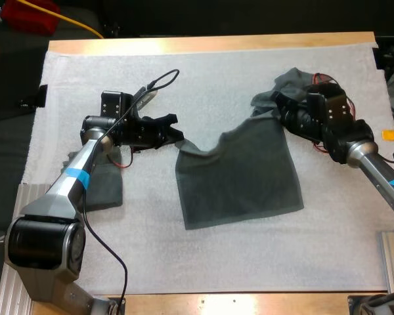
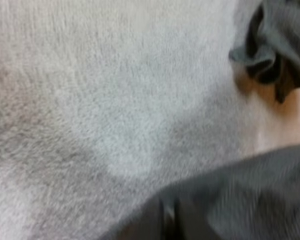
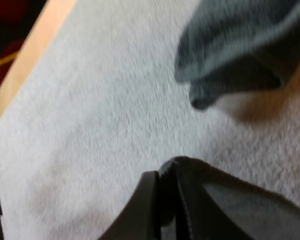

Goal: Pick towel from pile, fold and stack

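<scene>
Nearest, along the lower edge of the high view, a strip of wooden desk shows beneath the white mat. At lower left, a folded towel lies flat on the mat, partly under the left arm.

At centre frame, the spread towel lies open on the mat. Its near edge is flat. Its far edge is raised at both corners and sags between them.

The left gripper, left of centre, meets the towel's far left corner. Its fingers are closed on that corner. In the left wrist view, dark cloth bunches right at the camera, over the mat.

The right gripper, at upper right, holds the far right corner. In the right wrist view, the black fingers are pressed together on the towel's edge.

Farther back, just behind the right gripper, the crumpled towel sits on the mat. It appears beyond the held cloth in the left wrist view and the right wrist view.
</scene>
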Robot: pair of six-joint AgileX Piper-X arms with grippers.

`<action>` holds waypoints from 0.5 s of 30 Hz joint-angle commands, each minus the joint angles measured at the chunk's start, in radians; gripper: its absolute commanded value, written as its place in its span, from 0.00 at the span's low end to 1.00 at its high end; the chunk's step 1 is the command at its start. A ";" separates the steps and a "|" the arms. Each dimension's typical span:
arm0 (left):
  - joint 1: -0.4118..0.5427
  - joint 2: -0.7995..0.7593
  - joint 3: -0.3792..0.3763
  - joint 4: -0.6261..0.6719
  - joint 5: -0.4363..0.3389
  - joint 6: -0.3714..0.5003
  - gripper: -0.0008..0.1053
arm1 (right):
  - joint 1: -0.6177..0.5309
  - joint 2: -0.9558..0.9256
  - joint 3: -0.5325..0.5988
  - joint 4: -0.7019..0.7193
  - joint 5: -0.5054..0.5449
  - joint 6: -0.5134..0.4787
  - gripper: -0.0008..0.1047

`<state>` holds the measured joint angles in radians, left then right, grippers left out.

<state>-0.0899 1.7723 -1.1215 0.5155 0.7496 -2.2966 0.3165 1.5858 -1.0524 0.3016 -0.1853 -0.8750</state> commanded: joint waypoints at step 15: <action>0.001 -0.047 -0.004 -0.028 -0.004 0.089 0.64 | -0.004 -0.012 -0.002 -0.075 -0.006 -0.124 0.68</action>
<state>-0.0899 1.7492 -1.1215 0.4932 0.7397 -2.2245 0.3165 1.5858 -1.0524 0.2375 -0.1823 -0.9782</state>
